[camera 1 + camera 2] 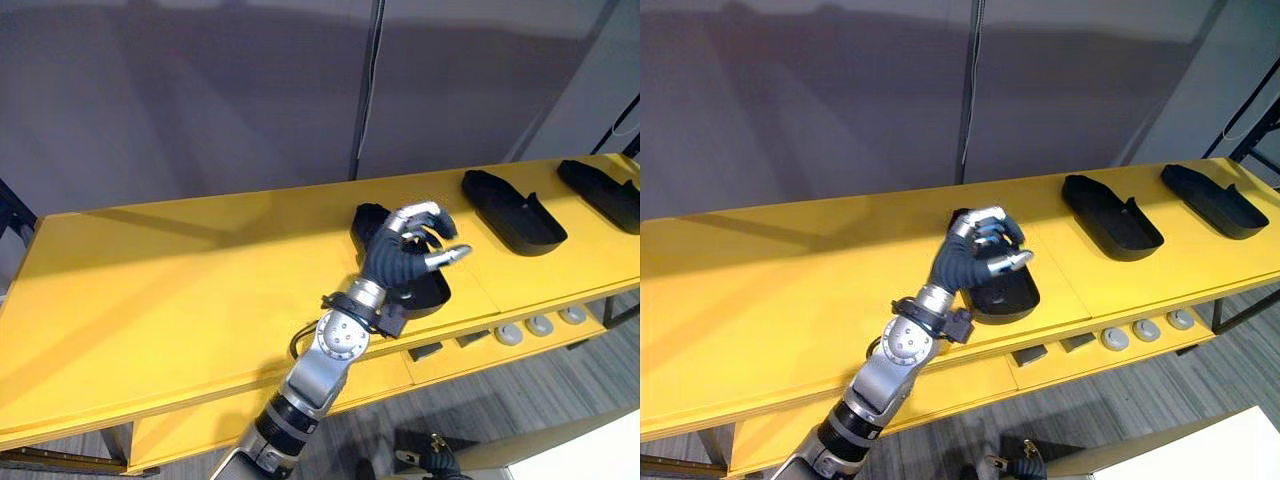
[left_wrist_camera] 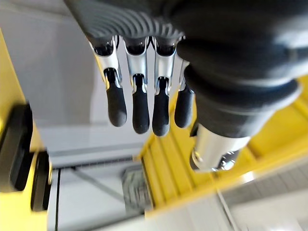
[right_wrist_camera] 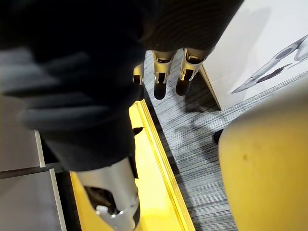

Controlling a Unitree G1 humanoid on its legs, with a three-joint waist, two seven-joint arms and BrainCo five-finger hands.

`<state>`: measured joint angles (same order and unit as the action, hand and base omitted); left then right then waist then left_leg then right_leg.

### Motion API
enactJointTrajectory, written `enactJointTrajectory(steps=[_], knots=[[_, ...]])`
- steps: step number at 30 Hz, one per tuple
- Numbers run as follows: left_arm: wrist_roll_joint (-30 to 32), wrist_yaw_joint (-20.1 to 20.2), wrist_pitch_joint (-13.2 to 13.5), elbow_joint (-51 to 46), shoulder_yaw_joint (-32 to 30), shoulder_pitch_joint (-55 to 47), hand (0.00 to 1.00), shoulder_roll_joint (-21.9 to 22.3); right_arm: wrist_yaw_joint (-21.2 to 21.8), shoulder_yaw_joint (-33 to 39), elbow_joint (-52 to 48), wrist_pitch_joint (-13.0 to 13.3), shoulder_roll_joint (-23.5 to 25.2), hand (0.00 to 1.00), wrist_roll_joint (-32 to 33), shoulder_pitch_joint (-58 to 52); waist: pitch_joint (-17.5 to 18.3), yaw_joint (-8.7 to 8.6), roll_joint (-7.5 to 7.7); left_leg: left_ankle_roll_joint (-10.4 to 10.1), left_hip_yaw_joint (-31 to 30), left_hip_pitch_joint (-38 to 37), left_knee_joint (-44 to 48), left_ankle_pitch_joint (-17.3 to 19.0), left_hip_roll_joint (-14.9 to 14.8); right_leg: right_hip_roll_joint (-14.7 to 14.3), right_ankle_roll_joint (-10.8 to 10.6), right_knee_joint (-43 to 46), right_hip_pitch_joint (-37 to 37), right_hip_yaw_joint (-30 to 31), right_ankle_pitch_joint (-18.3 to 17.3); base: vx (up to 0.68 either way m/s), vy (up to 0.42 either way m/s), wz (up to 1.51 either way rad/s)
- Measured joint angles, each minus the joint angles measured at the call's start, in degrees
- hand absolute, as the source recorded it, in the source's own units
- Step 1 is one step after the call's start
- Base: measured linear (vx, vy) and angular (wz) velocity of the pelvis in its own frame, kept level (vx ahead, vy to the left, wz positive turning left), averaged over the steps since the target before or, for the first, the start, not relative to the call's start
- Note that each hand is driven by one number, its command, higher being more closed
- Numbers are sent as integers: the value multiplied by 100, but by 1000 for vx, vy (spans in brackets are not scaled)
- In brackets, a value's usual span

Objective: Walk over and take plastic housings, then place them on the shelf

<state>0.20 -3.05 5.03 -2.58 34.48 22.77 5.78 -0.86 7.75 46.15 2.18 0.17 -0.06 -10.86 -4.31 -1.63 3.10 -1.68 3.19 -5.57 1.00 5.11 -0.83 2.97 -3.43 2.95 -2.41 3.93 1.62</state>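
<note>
A long, smooth yellow shelf [image 1: 150,290] carries three matte black, boat-shaped plastic housings: the nearest housing [image 1: 1005,292] lies under the left hand [image 1: 400,255], whose dark-tipped fingers hang loosely bent, grasping nothing; the middle housing [image 1: 512,212] and far housing [image 1: 602,192] lie apart. The right hand [image 3: 160,86] hangs relaxed over striped grey flooring [image 3: 192,144].

Overhead lighting is bright and even across the yellow counter [image 1: 150,290], with a soft diagonal shadow band well left of the fingers [image 1: 415,215]. The grey wall [image 1: 200,100] beyond the fingers is dimmer and broadly shadowed. Small glints show on the fingers' silver.
</note>
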Motion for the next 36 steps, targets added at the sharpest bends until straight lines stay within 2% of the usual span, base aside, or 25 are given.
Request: enactJointTrajectory(steps=[5,10,12,18,26,36], knots=[[127,273,22,634,560,5,100,-3,17,-3,62,41,-22,0,1,5,55,-36,-3,0,23,-2,2,0,0,-6,-2,4,-18,35,4,-6,6,-3],[267,334,12,1635,616,5,100,-124,39,-1,189,43,-33,0,-1,116,61,-108,-8,1,130,-61,-20,-1,-28,-47,17,-32,9,100,45,-7,5,-10],[436,315,-68,2176,523,2,100,-162,38,-2,248,41,-41,0,-2,182,56,-139,-10,1,173,-46,-39,-4,-52,-78,29,-177,20,156,146,-8,4,-15],[576,190,-138,2816,420,0,100,-192,32,2,249,41,-42,0,-4,218,39,-251,-18,0,263,-55,-99,-4,-102,-134,46,-297,31,185,195,9,-1,-6],[751,-125,-141,3253,-35,1,100,-194,-20,6,365,41,-41,0,-4,355,-24,-377,-60,-3,290,-63,-145,-3,-117,-152,55,-408,39,196,225,11,3,-2],[858,-420,-123,3334,-586,69,100,-198,-42,10,436,42,-46,0,-3,434,-110,-412,-72,-21,290,-71,-149,9,-134,-167,72,-467,92,196,248,0,0,0]])
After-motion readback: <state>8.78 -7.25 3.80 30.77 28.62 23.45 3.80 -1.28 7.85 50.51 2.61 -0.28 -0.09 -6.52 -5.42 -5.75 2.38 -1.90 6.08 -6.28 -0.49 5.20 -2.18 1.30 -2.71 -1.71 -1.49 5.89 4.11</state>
